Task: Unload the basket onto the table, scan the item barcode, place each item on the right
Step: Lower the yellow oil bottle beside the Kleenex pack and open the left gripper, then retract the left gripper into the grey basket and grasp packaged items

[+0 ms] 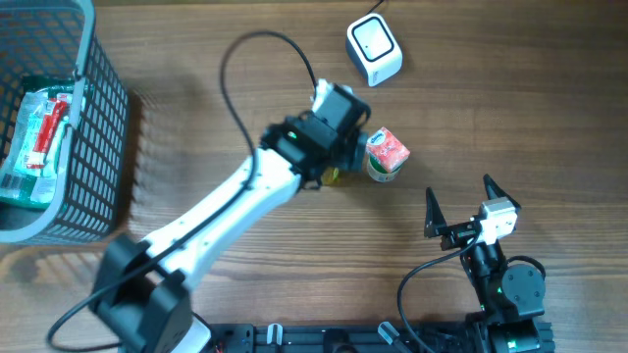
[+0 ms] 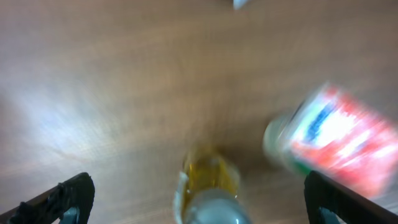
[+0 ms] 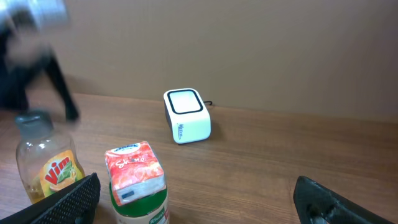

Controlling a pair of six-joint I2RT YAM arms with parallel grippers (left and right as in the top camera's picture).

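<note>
Left tool (image 2: pixel 199 194) gapes over the bottle (image 3: pixel 46 165), right tool (image 1: pixel 458 188) gapes idle; looks like moving-off time: leave it standing, then head to the basket.

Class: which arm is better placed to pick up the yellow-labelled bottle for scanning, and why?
Probably left: the left gripper hangs open over the bottle, fingers either side; the right gripper, also open, sits farther off.

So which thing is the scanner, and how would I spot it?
Look at the wooden table, along its far side by the wall. There sits a small white box with a dark-rimmed window on top and a cable behind. The bottle and the red-labelled cup nearer us are colourful; it alone is plain white.
</note>
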